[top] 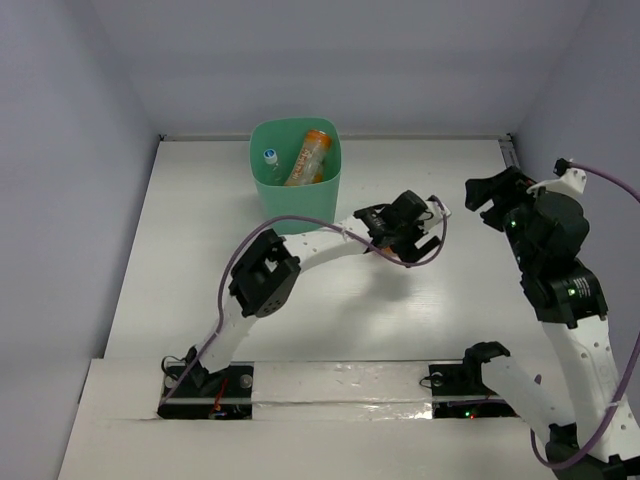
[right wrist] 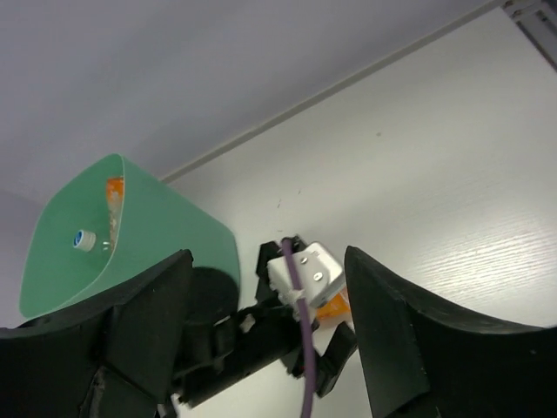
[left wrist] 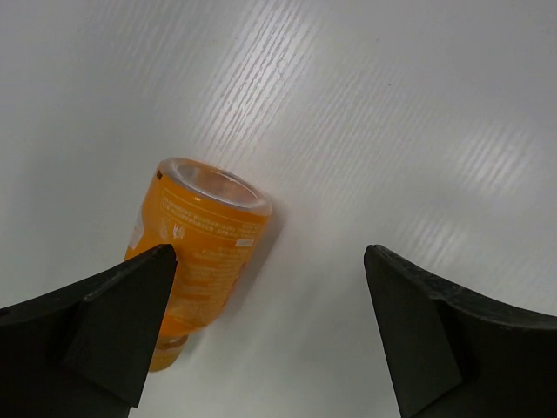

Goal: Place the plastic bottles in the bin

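An orange labelled plastic bottle (left wrist: pixel 202 251) lies on its side on the white table, beside my left gripper's left finger (left wrist: pixel 104 326). My left gripper (left wrist: pixel 270 257) is open and hovers just above the table, with the bottle at the left edge of its gap, not gripped. In the top view this gripper (top: pixel 408 244) is right of the mint-green bin (top: pixel 262 185) and hides the bottle. The bin holds an orange bottle (top: pixel 310 157) and a clear bottle with a blue cap (top: pixel 270 157). My right gripper (top: pixel 482 200) is open and empty, raised at the right.
The right wrist view looks past its open fingers (right wrist: pixel 392 331) at the bin (right wrist: pixel 165 235), the left gripper's white camera block (right wrist: pixel 305 272) and a sliver of the orange bottle (right wrist: pixel 334 306). A purple cable (top: pixel 300 222) loops over the left arm. Grey walls enclose the table.
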`<state>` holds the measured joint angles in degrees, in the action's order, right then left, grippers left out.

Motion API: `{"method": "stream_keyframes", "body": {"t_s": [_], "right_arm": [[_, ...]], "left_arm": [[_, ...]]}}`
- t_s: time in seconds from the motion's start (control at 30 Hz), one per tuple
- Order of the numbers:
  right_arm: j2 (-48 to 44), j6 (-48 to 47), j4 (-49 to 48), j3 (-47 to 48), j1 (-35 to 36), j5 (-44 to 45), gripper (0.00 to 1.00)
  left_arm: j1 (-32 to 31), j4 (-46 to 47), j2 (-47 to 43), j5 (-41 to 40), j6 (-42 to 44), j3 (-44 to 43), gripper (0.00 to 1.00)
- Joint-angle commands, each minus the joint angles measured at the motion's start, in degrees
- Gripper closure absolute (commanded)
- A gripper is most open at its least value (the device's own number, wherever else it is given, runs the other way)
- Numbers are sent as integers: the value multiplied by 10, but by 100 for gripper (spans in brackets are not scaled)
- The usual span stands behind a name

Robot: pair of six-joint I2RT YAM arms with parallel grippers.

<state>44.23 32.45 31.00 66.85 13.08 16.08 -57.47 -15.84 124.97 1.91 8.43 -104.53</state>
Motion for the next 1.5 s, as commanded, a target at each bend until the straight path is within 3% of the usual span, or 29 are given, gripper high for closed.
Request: {"method": "stream_keyframes", "body": {"t_s": [0.0, 0.2, 0.33, 0.53, 0.73, 0.87, 1.03, 1.13, 1.27, 1.3, 1.33, 1.47], "right_arm": [[-5, 3, 2, -20, -3, -43, 23], [-16, 2, 0, -54, -3, -68, 23], [-10, -2, -7, -52, -3, -69, 23], [7, -4, -19, -42, -3, -76, 24], [2, -23, -11, -39, -3, -72, 24], [3, -20, -23, -64, -3, -92, 23], [13, -17, -28, -61, -3, -109, 22], [14, -23, -28, -55, -3, -117, 22], [17, -21, -28, -56, -3, -135, 21], [17, -20, -29, -57, -3, -135, 21], [17, -20, -30, -57, -3, -136, 21], [31, -27, -29, -43, -3, -144, 20]], "left_arm": [[14, -15, 15, -7, 11, -48, 11], [26, -24, 70, 4, -9, -29, 15], [26, -2, 47, 35, -43, 19, 44], [16, 21, -81, 12, -82, 12, 56], [25, 47, -255, -14, -136, -54, 59], [89, 70, -314, -46, -168, -67, 58], [254, 120, -349, -2, -264, 2, 57], [306, 140, -343, 27, -280, 27, 56], [326, 140, -331, 20, -284, 50, 51], [334, 143, -333, 27, -286, 58, 46], [334, 144, -335, 38, -287, 69, 33], [334, 121, -352, 13, -284, 60, 10]]}}
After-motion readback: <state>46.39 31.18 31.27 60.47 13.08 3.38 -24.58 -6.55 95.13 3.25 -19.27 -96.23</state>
